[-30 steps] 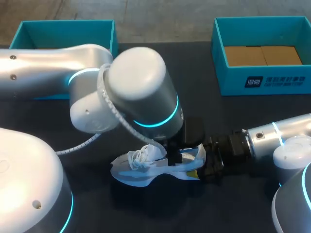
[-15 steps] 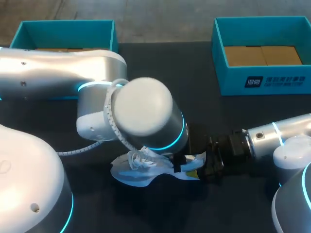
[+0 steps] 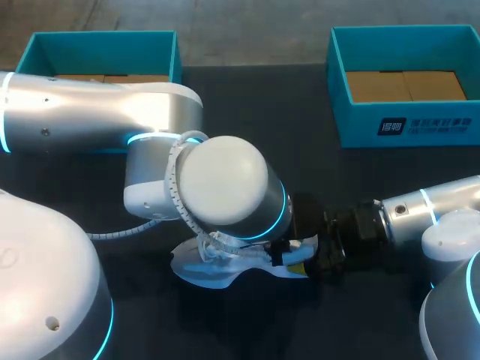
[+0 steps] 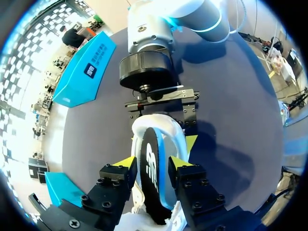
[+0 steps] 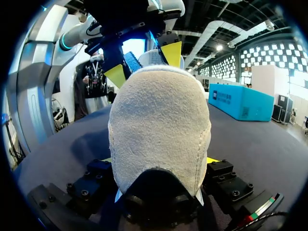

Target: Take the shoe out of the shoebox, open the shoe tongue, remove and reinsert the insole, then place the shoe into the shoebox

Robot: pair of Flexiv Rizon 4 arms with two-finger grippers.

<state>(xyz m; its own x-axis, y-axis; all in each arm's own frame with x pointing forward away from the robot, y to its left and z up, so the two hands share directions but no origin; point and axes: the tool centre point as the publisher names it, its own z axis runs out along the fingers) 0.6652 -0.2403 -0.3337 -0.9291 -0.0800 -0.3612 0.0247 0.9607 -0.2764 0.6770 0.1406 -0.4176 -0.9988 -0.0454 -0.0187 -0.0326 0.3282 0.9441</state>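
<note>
Left arm's folded right over the shoe (image 3: 214,268) mid-desk (image 3: 300,172), left fingers (image 4: 126,162) pointing straight down and straddling its raised insole. Right arm lies low, right fingers (image 5: 222,172) clamped around the heel.

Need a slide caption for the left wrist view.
Left gripper straddling the white low-top sneaker, dark insole showing, while right gripper clamps its heel.

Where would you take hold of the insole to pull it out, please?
Grip the insole at its raised end, from above, across its flat faces: it sticks up thin out of the shoe, whose heel the right claw holds.
</note>
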